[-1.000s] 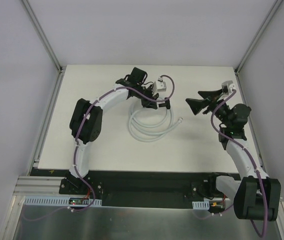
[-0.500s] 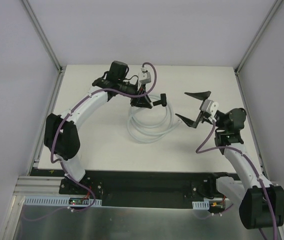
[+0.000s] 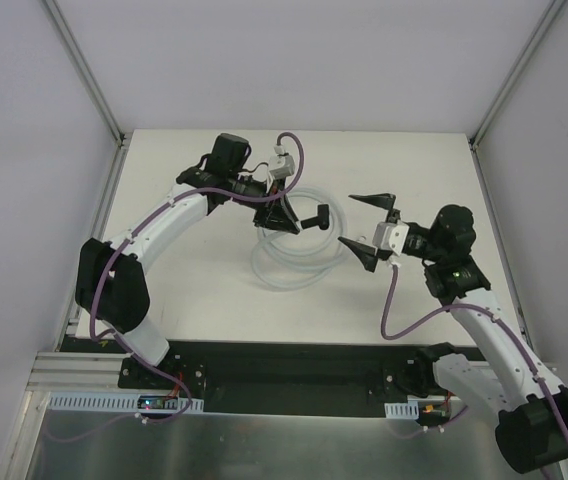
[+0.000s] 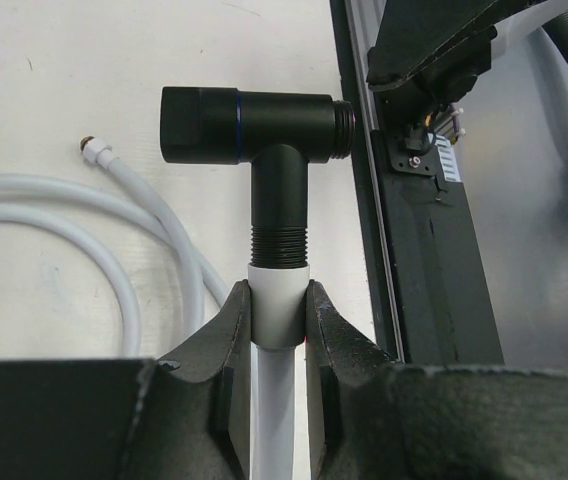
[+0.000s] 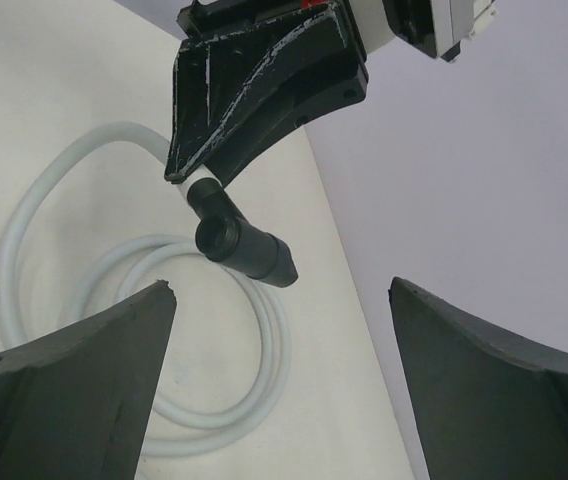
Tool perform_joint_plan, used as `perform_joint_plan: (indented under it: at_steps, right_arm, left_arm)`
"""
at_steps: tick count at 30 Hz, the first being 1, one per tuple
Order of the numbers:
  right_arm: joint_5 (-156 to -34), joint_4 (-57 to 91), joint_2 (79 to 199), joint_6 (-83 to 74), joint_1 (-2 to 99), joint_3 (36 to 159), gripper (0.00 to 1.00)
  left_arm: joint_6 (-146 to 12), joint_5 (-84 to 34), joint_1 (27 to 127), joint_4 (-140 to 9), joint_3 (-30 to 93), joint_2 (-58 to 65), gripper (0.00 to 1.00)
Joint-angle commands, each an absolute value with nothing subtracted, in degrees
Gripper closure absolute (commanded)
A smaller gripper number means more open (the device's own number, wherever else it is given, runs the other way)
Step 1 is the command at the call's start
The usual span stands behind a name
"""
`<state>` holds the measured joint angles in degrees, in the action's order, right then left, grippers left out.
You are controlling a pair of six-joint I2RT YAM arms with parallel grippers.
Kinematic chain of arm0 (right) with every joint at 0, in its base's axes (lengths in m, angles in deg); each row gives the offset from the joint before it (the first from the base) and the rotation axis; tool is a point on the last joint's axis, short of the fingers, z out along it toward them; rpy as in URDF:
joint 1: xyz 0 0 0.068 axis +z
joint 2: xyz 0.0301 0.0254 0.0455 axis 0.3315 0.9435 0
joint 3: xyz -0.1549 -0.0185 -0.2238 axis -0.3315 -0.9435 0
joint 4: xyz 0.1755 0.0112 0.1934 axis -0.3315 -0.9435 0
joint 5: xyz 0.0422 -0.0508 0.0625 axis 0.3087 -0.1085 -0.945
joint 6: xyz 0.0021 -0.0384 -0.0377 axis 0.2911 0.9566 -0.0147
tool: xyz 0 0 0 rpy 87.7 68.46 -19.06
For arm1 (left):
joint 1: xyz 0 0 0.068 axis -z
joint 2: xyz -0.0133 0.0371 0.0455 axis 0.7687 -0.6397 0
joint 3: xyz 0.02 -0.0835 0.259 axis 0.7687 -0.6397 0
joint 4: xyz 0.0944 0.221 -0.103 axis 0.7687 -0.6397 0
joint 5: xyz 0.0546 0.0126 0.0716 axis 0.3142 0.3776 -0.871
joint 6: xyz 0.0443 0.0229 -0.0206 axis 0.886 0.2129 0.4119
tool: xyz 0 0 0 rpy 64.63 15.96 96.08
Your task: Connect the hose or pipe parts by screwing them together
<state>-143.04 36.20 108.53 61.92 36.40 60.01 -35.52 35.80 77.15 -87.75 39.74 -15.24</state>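
A white hose [image 3: 294,262] lies coiled on the table. My left gripper [image 3: 286,214] is shut on the hose's white end sleeve [image 4: 278,305], holding it above the coil. A black T-shaped connector [image 4: 264,140] sits on that sleeve, its threaded stem meeting the sleeve's top. The hose's other end, with a small metal fitting [image 4: 92,150], rests on the table. My right gripper [image 3: 346,220] stands wide open just right of the connector [image 3: 314,218], touching nothing. In the right wrist view the connector [image 5: 239,245] points its open end between my fingers, in front of my right gripper [image 5: 282,288].
The black mounting rail [image 4: 414,250] runs along the table's near edge. Grey walls with aluminium posts [image 3: 84,70] close in the table at the back and sides. Purple cables [image 3: 394,300] hang along both arms.
The left arm has swung the hose end with the connector slightly toward the table's middle. The right gripper has moved left and turned to face the connector.
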Motion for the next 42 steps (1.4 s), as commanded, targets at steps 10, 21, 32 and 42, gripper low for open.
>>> perform_joint_plan:
  at_steps: [10, 21, 32, 42]
  right_arm:
    - [-137.4, 19.1, 114.3, 79.7, 43.8, 67.9, 0.12]
    - [-134.0, 21.5, 116.9, 81.3, 49.4, 68.2, 0.19]
    - [-132.7, 20.8, 118.5, 82.9, 50.0, 69.0, 0.55]
    - [-139.4, 21.2, 121.4, 67.6, 50.4, 70.8, 0.86]
  left_arm:
    - [-36.2, 43.8, 77.6, -86.7, 37.8, -11.5, 1.00]
    - [-36.7, 46.0, 77.6, -86.6, 37.4, -12.6, 1.00]
    - [-34.6, 45.4, 77.7, -89.2, 37.9, -13.2, 1.00]
    - [-28.9, 32.6, 77.9, -90.4, 39.3, -13.9, 1.00]
